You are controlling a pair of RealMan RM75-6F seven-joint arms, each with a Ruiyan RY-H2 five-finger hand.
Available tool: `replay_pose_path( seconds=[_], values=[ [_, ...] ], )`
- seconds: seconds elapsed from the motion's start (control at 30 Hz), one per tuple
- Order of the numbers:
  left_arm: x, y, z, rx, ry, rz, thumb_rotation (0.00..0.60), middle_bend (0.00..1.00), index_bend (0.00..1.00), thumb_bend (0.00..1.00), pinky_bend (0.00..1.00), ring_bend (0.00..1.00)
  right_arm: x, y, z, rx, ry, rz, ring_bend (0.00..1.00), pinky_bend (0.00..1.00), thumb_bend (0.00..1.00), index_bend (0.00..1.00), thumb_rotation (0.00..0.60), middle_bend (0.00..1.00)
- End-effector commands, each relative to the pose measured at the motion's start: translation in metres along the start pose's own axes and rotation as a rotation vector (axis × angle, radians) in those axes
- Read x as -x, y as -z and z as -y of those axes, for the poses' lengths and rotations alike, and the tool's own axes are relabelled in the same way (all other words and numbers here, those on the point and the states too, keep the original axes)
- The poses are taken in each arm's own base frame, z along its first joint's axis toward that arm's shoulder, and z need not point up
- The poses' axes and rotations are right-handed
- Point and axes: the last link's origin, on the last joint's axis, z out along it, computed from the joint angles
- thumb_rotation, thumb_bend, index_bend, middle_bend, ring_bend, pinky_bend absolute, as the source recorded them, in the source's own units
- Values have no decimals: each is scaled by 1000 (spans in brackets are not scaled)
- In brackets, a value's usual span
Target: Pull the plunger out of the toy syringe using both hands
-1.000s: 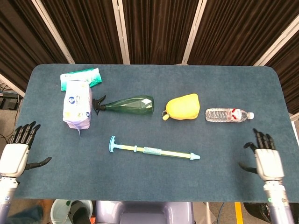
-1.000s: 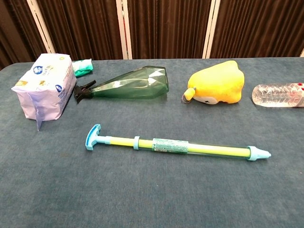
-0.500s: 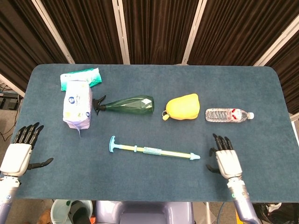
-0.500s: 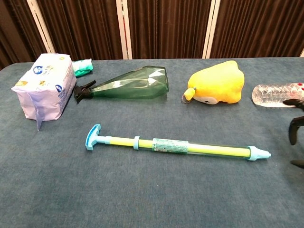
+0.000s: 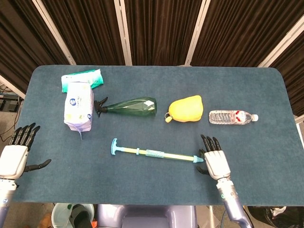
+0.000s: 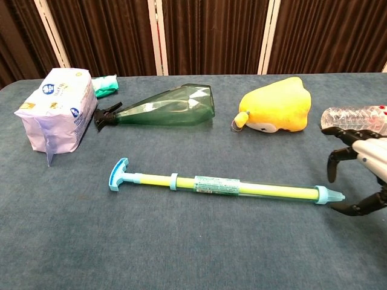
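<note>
Since the earlier frames, the right hand (image 5: 214,159) has travelled left across the blue felt-covered desk (image 5: 266,90) and now sits just beside the nozzle tip of the long toy syringe (image 5: 156,153), fingers spread and holding nothing. Left hand (image 5: 16,154) stays at the near left edge, likewise open and empty. Syringe lies flat near the desk's middle, its clear plastic barrel showing a yellow rod; the pale-blue T-shaped plunger handle (image 6: 118,174) points left. Neither hand grips it, so grasping and the pull itself remain. Farther back lie a soft white tissue pack (image 5: 79,106), a faceted dark-green spray bottle (image 5: 130,106), a yellow plush toy (image 5: 186,109) and a ribbed clear water bottle (image 5: 232,117).
</note>
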Motion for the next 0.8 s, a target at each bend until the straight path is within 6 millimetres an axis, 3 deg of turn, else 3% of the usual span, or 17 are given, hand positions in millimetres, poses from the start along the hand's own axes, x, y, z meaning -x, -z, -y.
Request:
replay_pose_path(
  seconds=[0.03, 0.37, 0.8],
  values=[
    [-1, -1, 2, -6, 6, -3, 600, 0, 0, 80, 0, 0, 3, -5, 6, -9, -3, 5, 0, 0, 254, 468, 600, 0],
    [3, -4, 3, -13, -5, 18, 600, 1, 0, 80, 0, 0, 15, -18, 24, -46, -18, 38, 0, 0, 299, 464, 600, 0],
    [3, -5, 5, -18, 0, 15, 600, 3, 0, 80, 0, 0, 19, -25, 31, -56, -31, 44, 0, 0, 333, 483, 600, 0]
  ],
)
